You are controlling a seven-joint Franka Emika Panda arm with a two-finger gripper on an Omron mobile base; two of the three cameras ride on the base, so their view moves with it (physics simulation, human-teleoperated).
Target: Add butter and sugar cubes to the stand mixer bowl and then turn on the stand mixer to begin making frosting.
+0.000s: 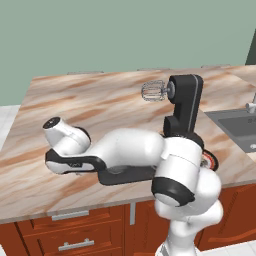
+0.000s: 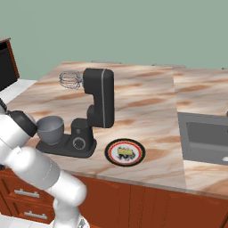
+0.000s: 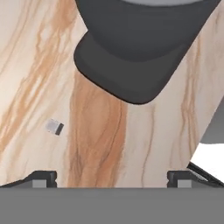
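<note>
Near the worktop's (image 2: 147,95) front edge we note a round dark plate (image 2: 112,151) with red rim. Sink (image 2: 202,136) recessed at the right end. Wooden drawers (image 1: 65,230) below.

We see the black stand mixer (image 2: 91,111) near the counter's front edge, head tilted up with its wire whisk hanging clear. The grey stand mixer bowl (image 2: 50,129) sits upright on the mixer's flat base. The butter (image 2: 126,152) lies on a plate just right of the base. One sugar cube (image 3: 54,127) rests on the bare counter beside the base.
</note>
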